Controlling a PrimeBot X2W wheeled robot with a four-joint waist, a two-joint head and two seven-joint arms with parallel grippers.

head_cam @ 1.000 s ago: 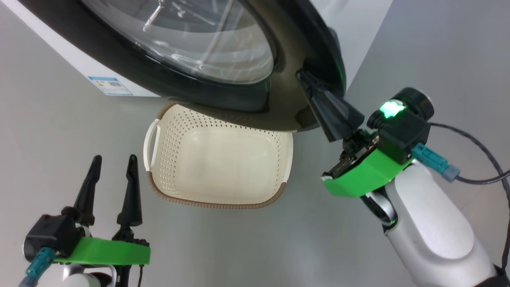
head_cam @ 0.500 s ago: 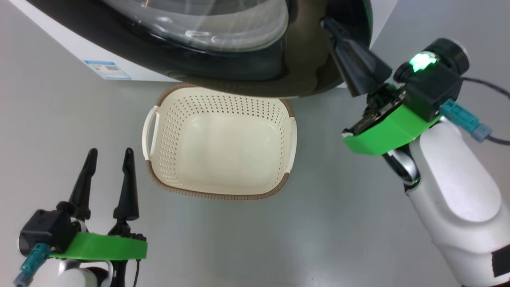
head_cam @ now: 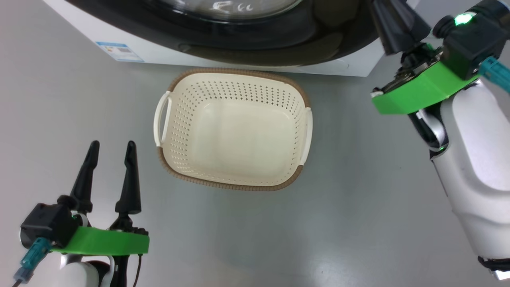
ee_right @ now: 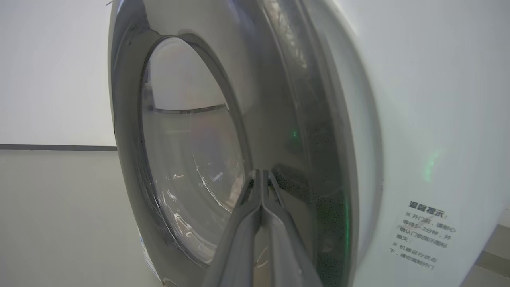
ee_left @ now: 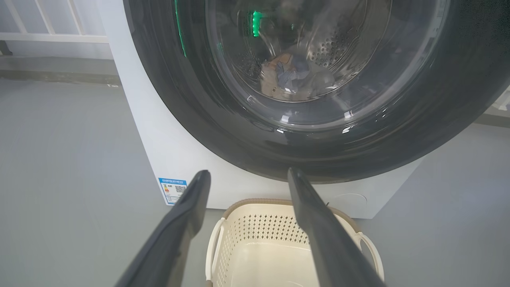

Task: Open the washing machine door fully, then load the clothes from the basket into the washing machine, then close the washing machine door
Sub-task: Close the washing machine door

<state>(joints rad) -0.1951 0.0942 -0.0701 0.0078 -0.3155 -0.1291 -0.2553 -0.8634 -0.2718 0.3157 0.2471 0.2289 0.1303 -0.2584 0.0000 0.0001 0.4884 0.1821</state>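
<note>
Right of the right gripper (ee_right: 261,174), a notice (ee_right: 424,235) on the washing machine (ee_right: 418,99) is headed "温馨提示"; its smaller lines blur.

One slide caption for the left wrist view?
Open left pincer faces the washing machine door; clothes behind it, basket below.

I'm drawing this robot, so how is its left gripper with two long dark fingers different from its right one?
The left gripper with two long dark fingers has them spread wide apart; the right gripper has its fingers pressed shut together. The left gripper sits beside the cream perforated plastic basket; the right gripper is up at the edge of the round glossy black washing machine door. Both sit on bright green mounts, holding nothing.
</note>
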